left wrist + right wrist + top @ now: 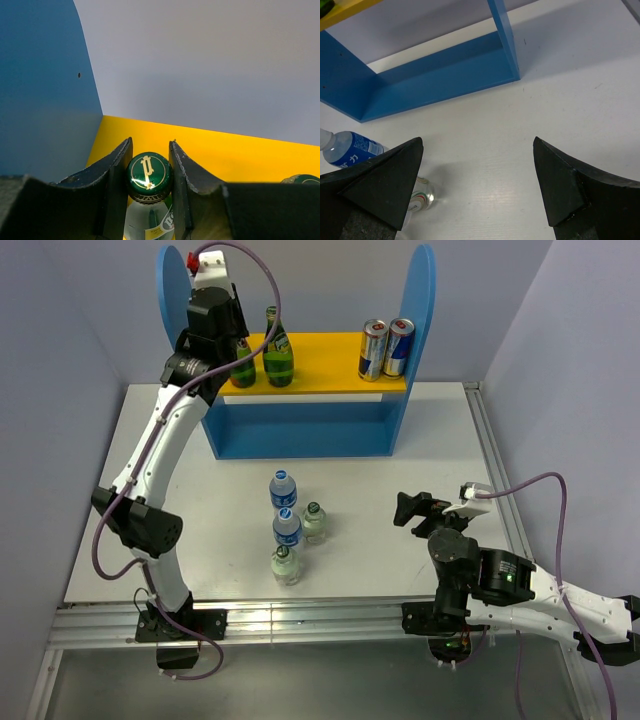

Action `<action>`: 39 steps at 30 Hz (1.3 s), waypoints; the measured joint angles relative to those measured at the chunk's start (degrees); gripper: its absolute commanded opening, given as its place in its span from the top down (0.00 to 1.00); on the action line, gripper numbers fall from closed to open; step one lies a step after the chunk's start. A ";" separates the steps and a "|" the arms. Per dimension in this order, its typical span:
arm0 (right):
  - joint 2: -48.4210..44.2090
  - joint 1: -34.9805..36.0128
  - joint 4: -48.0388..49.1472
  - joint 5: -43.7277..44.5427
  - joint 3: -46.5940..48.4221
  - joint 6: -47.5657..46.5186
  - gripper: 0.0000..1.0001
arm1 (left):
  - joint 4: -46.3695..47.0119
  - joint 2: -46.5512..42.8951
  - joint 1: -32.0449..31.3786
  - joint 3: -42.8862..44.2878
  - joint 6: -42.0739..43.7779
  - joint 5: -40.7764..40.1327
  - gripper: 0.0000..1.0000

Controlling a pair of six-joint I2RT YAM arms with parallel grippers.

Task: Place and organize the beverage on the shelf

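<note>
The shelf stands at the back of the table, with blue side panels and a yellow upper board. My left gripper is at the board's left end. Its jaws are shut on the green cap of a green glass bottle, which stands on the board. A second green bottle stands just right of it. Two cans stand at the board's right end. My right gripper is open and empty above the table, right of the loose bottles.
Several small bottles stand on the table in front of the shelf: two blue-labelled water bottles and two clear ones with green caps. The right wrist view shows the shelf's blue base with its lower tier open.
</note>
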 measured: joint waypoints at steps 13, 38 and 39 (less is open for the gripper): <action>0.00 0.00 -0.04 -0.04 -0.02 0.13 0.03 | 6.60 -2.97 -0.02 -7.56 -0.09 -0.02 0.01; 1.14 0.00 -2.62 0.70 -0.02 3.17 0.03 | 1.86 -37.53 -11.76 -46.62 -8.79 -3.17 0.01; 1.14 0.00 -2.62 0.72 -0.02 3.21 0.03 | 1.66 -40.33 -14.14 -50.75 -9.70 -3.54 0.01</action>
